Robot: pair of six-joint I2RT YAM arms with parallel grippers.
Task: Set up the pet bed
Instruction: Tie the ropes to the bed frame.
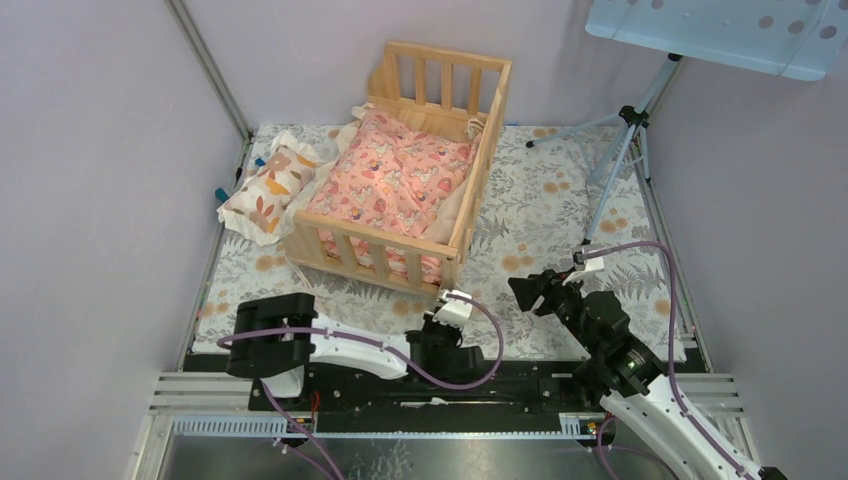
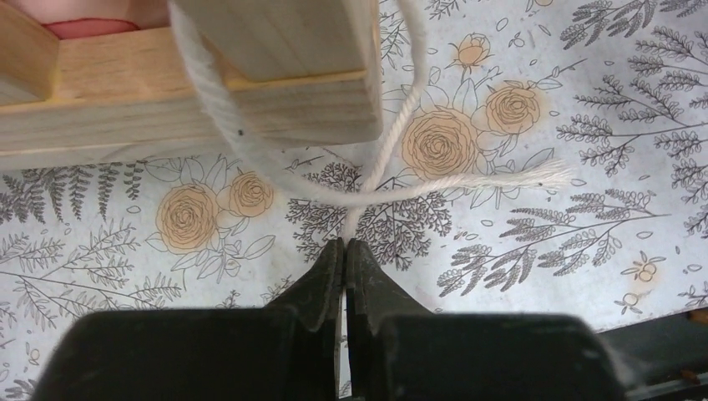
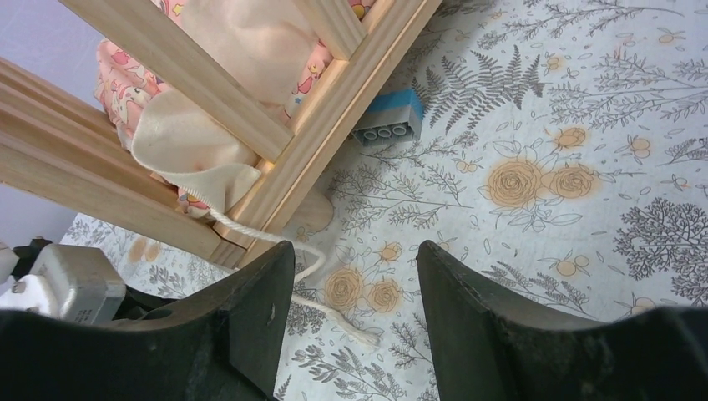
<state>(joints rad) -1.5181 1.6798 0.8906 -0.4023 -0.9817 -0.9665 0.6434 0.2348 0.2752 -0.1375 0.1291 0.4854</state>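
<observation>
Although the pink cushion (image 1: 400, 175) already lies inside the pet bed (image 1: 380, 233), the setup looks only partly done. The wooden bed stands on the flowered cloth (image 1: 560, 210) covering the bench, toward the far middle, its tall slatted end at the far side. The small leaf-print pillow (image 1: 268, 185) lies outside it, just beside the bed's left side, so placing it is probably one step left. At the near right corner a white cord (image 2: 417, 194) comes out from the cushion's cream edge, wraps round the corner post and trails onto the cloth with a frayed end. The left gripper (image 2: 344, 244) sits low at that corner, its fingers pressed together on a strand of this cord, which suggests the tie is being dealt with now; whether it is to be knotted or tucked away I cannot tell. The right gripper (image 3: 352, 255) hovers to the right of that corner, spread and holding nothing. A blue-grey block (image 3: 386, 117) lies against the bed's right side.
</observation>
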